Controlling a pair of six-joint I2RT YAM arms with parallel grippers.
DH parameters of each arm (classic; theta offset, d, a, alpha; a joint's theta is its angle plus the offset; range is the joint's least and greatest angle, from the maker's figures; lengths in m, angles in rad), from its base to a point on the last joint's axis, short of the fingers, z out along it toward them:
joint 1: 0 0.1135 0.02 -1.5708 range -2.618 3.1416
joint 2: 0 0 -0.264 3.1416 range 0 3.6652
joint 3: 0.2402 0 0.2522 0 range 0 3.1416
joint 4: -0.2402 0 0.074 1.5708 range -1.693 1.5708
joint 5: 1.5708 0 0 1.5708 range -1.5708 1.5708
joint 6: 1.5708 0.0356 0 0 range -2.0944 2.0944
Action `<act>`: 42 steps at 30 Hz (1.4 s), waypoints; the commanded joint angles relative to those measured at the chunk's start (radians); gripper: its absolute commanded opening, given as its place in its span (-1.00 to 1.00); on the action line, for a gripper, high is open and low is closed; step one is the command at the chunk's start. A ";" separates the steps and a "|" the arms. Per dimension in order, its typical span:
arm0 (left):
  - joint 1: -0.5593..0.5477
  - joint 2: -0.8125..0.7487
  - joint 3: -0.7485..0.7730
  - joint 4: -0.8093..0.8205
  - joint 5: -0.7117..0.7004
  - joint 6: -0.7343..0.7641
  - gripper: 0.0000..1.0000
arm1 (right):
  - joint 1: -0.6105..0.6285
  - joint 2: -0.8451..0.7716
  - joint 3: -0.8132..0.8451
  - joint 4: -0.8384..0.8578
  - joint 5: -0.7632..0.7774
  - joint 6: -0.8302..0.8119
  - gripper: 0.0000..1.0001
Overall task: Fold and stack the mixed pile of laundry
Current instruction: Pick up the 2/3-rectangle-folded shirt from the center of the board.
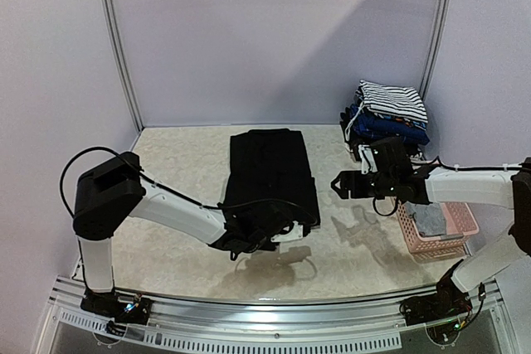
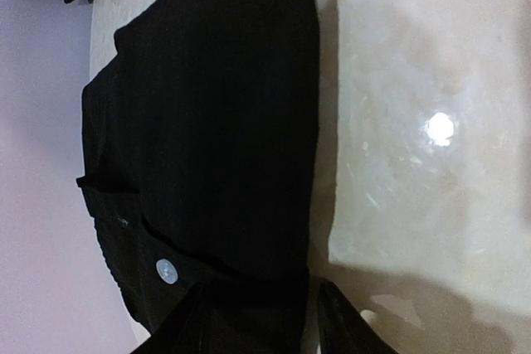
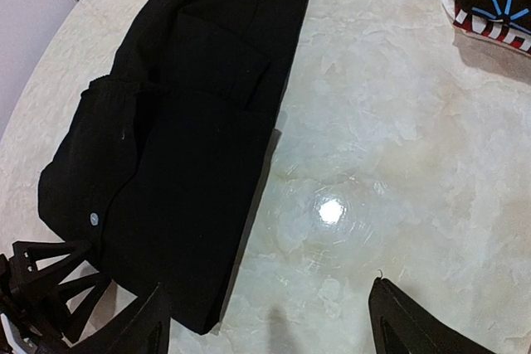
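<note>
Looking down from above, we see the large black garment [image 1: 270,172] lying flat in the middle of the tabletop [image 1: 178,176]. Its long axis runs from the arm bases toward the back wall. The far end is narrower and stops a little short of the wall. The near end is broader and carries the small white dot [image 2: 167,271] close to its left corner. Its long right edge is straight and folded. The left gripper [image 1: 264,236] sits at the near end, and in its wrist view the two fingers [image 2: 338,325] stand partly apart with the cloth's edge between them. They are not yet pinching it. The right gripper [image 1: 338,184] hovers over bare tabletop just right of the garment, its jaws spread wide with nothing between them. At the far right corner, the black-and-white striped garment [image 1: 392,101] rests on top of a folded blue garment [image 1: 386,126], well apart from the black one. Nearer on the right, the pink basket [image 1: 462,223] holds a grey garment [image 1: 430,220]. We find a broad bare stretch left of the black garment, a narrower lane on its right, and a strip along the near edge.
</note>
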 commanded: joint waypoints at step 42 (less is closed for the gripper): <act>-0.235 -0.227 -0.077 -0.360 -0.036 -0.325 -1.00 | -0.011 0.053 0.048 0.024 -0.307 0.008 0.53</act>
